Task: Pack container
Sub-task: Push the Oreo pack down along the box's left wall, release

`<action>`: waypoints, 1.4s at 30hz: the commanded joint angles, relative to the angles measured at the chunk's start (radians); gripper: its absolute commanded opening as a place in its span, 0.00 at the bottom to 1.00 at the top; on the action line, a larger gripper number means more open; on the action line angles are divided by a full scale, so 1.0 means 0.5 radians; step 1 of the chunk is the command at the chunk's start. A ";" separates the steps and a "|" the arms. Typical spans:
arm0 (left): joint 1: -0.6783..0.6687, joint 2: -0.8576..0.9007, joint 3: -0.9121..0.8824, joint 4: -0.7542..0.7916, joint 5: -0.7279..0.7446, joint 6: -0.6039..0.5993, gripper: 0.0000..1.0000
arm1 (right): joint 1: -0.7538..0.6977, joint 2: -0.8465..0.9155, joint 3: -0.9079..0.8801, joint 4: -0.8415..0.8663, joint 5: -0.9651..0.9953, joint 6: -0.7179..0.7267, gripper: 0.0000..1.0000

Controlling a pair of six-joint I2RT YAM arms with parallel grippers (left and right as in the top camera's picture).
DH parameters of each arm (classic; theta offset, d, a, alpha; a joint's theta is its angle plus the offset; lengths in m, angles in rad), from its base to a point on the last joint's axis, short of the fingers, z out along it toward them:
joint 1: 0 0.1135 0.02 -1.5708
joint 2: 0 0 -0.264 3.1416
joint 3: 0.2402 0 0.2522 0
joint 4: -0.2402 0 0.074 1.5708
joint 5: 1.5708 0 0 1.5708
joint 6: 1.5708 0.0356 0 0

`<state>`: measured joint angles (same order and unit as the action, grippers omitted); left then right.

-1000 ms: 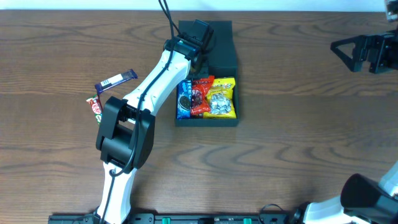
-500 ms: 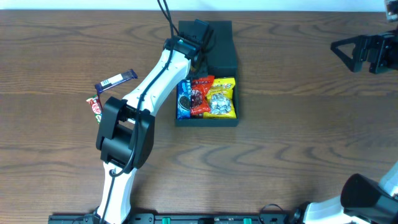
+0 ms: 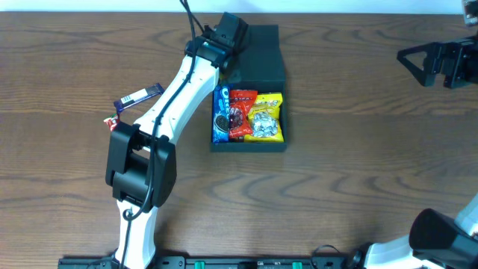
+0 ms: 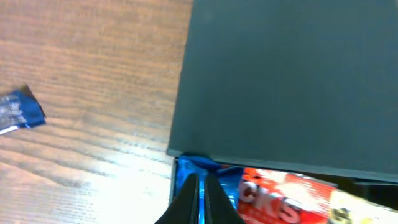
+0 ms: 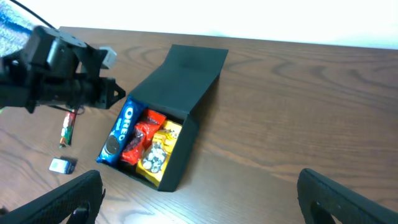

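Dark blue-black cardboard is seen in one container (image 3: 248,146), set near the middle of the wooden table (image 3: 358,164) with its lid (image 3: 263,56) thrown open on the far side. Three snack packets are counted inside, laid side by side and filling the tray: a blue packet (image 3: 221,116) on the left, a red packet (image 3: 239,113) in the middle and a yellow packet (image 3: 267,118) on the right. Three more wrappers are counted on the bare table well to the left of the container: a blue bar wrapper (image 3: 142,94) and, nearer the robot, a red wrapper (image 3: 112,123) and a small blue-and-white one.

Two grippers are in view. The left gripper (image 4: 200,190) is held above the container's far left corner, over the hinge line and the end of the blue packet; its fingers are pressed together with nothing between them. The right gripper (image 5: 199,179) is kept far off to the right, its fingers (image 5: 62,199) spread wide and nothing gripped.

From overhead, the left arm (image 3: 175,93) is laid across the space between the loose wrappers and the container, and part of the red wrapper and the lid's near left corner are covered by it. In the left wrist view the packets are cut off by the lower edge. The print on the yellow packet cannot be read, and whether the lid lies flat or leans cannot be told.
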<state>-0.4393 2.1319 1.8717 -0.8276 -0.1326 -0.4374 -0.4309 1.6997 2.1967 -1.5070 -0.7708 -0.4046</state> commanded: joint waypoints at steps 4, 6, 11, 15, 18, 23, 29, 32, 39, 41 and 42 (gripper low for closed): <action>0.002 0.014 -0.143 0.064 0.052 -0.024 0.05 | -0.012 0.005 -0.003 -0.008 -0.046 0.017 0.99; 0.002 0.015 -0.169 0.078 0.051 -0.024 0.06 | -0.012 0.005 -0.003 -0.008 -0.045 0.027 0.99; 0.002 0.015 -0.213 0.101 0.051 -0.024 0.06 | -0.012 0.005 -0.003 -0.010 -0.045 0.048 0.99; 0.002 0.015 -0.291 0.132 0.052 -0.024 0.06 | -0.012 0.005 -0.003 -0.023 -0.046 0.047 0.99; 0.003 0.008 -0.286 0.140 0.049 -0.014 0.06 | -0.012 0.005 -0.003 -0.030 -0.046 0.047 0.99; 0.005 -0.089 -0.166 0.112 0.049 -0.008 0.06 | -0.012 0.004 -0.003 -0.050 -0.045 0.047 0.99; -0.002 -0.433 -0.135 -0.056 0.054 -0.009 0.06 | -0.012 0.004 -0.003 -0.067 -0.045 0.047 0.99; -0.014 -0.536 -0.136 -0.340 0.060 -0.009 0.06 | -0.012 0.004 -0.003 -0.062 -0.045 0.046 0.99; -0.114 -0.541 -0.333 -0.668 0.233 0.031 0.06 | -0.012 0.005 -0.003 -0.036 -0.046 0.046 0.99; -0.164 -0.543 -0.410 -0.607 0.252 0.085 0.06 | -0.012 0.004 -0.003 -0.037 -0.046 0.047 0.99; -0.190 -0.544 -0.443 -0.576 0.249 0.105 0.06 | -0.012 0.005 -0.003 -0.037 -0.046 0.047 0.99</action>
<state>-0.5079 1.8496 1.6825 -1.1316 -0.0372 -0.4244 -0.4309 1.6997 2.1967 -1.5253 -0.7712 -0.3939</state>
